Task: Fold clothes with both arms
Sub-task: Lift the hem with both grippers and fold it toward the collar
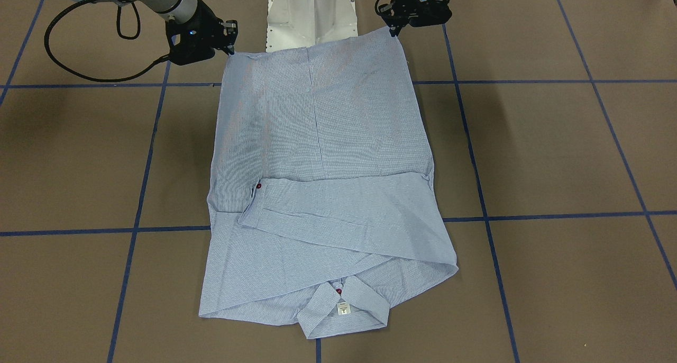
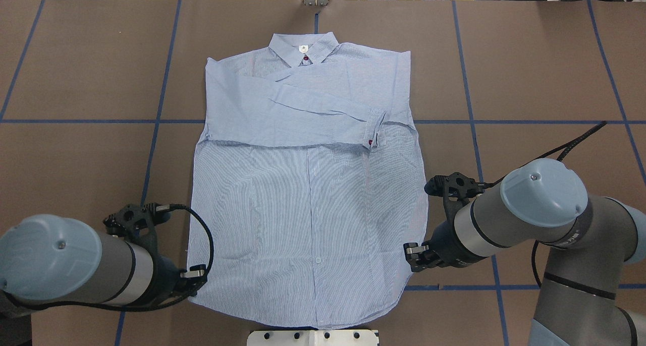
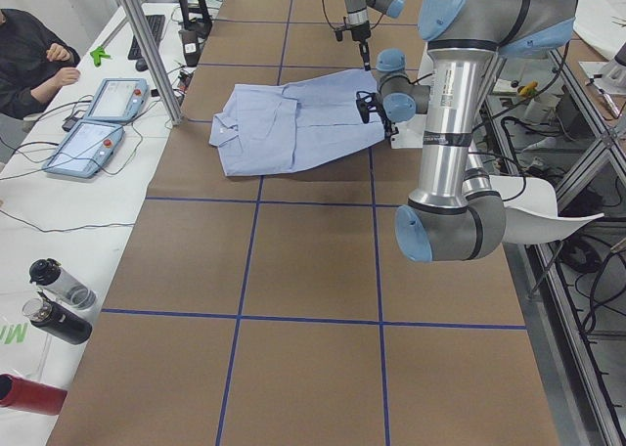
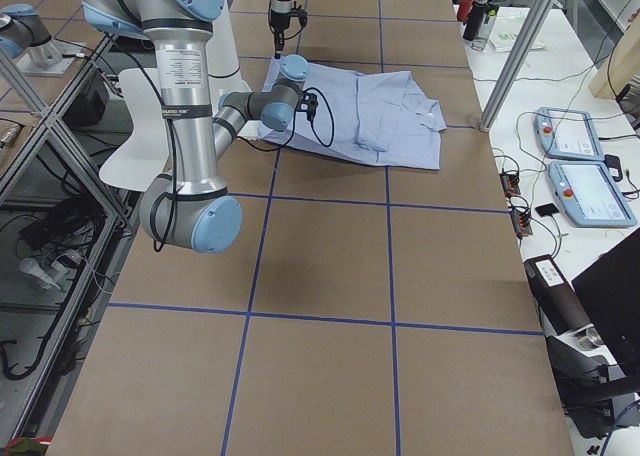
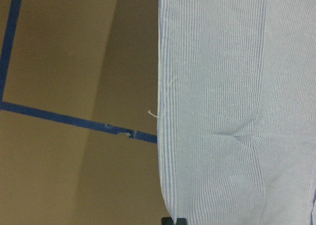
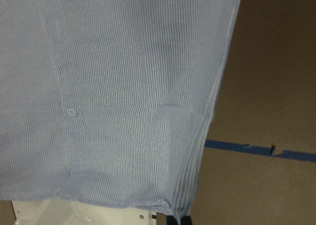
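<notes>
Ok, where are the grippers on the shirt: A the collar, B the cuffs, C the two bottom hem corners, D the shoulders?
C: the left gripper and right gripper each pinch a hem corner of the shirt, at the robot's end.

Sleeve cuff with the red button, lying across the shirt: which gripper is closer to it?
Right. The right gripper sits at the shirt hem on the same side as the cuff; the left gripper sits at the opposite side.

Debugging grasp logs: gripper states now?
Left gripper: closed on shirt hem corner.
Right gripper: closed on the other hem corner.
</notes>
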Motion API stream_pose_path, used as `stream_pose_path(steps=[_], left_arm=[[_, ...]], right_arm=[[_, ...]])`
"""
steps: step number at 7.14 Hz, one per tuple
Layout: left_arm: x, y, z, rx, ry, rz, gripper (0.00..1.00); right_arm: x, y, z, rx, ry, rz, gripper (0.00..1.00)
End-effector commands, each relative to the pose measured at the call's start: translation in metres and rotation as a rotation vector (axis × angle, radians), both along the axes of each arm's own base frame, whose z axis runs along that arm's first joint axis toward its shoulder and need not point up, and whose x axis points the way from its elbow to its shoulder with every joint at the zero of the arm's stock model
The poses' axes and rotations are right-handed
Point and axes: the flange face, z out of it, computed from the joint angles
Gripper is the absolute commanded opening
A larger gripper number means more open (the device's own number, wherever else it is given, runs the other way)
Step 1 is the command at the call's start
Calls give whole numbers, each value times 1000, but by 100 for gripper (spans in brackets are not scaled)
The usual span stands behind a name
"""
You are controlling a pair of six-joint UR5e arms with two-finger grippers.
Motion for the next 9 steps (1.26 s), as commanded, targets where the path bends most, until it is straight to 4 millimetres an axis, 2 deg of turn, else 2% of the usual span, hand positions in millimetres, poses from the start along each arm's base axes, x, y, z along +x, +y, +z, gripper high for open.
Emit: stream_pose_path(steps=[1,2,3,4,5,6,7,9], left_arm=[[-10,5,-11,-13,25,-3,0],[-12,-5,-11,0,26,-19,0],[-22,-29,-11,33,32,-54,0],[-33,-61,-7,94,24,-81,0],[-36,-93,-4,106,23,-80,0],[-45,-137,-10,129,40,-91,0],[-47,-170,-6,133,31,-98,0],[-58,-210,10,173,-1,-123,0]], right_arm=[[11,-1,0,-19,-9,-13,0],[17,-24,4,-16,0,40,0],[22,-50,14,25,8,75,0],[20,-81,19,81,6,92,0],[12,-106,14,81,7,121,0],[5,-124,4,89,-1,143,0],[4,-145,1,83,4,173,0],[22,-183,12,63,31,241,0]])
